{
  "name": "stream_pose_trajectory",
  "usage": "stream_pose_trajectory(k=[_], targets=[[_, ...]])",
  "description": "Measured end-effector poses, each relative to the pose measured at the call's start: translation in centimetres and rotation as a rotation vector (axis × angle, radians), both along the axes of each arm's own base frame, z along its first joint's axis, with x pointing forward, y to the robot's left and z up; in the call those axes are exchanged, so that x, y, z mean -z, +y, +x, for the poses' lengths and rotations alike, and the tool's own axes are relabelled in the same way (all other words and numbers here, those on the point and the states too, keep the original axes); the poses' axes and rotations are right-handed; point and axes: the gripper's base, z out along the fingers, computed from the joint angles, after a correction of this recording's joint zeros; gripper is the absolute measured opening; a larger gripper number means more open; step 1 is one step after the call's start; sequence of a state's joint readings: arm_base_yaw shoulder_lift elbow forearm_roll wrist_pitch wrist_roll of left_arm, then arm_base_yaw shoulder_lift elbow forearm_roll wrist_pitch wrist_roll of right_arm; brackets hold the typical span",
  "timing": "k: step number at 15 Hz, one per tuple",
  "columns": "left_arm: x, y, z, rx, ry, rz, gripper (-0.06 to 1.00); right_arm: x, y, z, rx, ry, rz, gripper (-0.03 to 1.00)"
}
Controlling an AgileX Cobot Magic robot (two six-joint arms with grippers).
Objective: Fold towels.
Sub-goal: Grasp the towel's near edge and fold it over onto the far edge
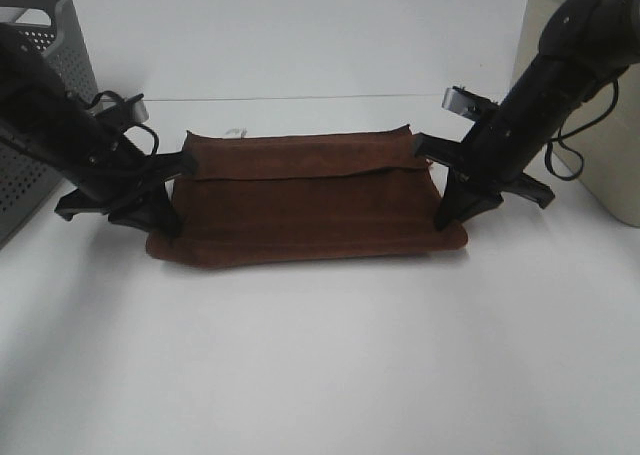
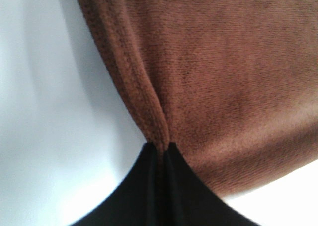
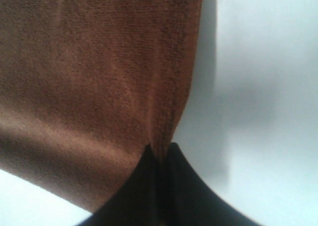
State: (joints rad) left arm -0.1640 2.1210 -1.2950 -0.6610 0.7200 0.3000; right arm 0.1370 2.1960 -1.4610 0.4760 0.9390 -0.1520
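A dark brown towel [image 1: 305,200] lies on the white table [image 1: 320,355], its far part folded forward over the middle. A small white tag [image 1: 236,131] shows at its far edge. My left gripper [image 1: 168,225] is shut on the towel's left hem near the front corner. The left wrist view shows the pinched hem [image 2: 149,107] running away from the closed gripper [image 2: 159,147]. On the opposite side my right gripper [image 1: 446,220] is shut on the right hem near the front corner. In the right wrist view the cloth [image 3: 99,77] meets the closed gripper [image 3: 160,149].
A grey perforated basket [image 1: 45,85] stands at the left edge behind the left arm. A beige box-like object [image 1: 600,165] stands at the right edge beside the right arm. Cables hang from both arms.
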Motion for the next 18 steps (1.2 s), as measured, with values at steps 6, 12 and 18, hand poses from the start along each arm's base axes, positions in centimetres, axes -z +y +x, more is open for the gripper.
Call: stream_pose_trajectory(k=[6, 12, 18], targets=[[0.7, 1.3, -6.8, 0.001, 0.087, 0.046, 0.01, 0.0, -0.3, -7.1, 0.015, 0.038, 0.038, 0.00], [-3.3, 0.7, -3.4, -0.054, -0.057, 0.004, 0.01, -4.1, 0.1, -3.8, 0.002, -0.158, 0.062, 0.00], [-4.5, 0.1, 3.0, -0.158, -0.167, -0.008, 0.01, -3.8, 1.0, 2.0, -0.009, -0.249, 0.078, 0.00]])
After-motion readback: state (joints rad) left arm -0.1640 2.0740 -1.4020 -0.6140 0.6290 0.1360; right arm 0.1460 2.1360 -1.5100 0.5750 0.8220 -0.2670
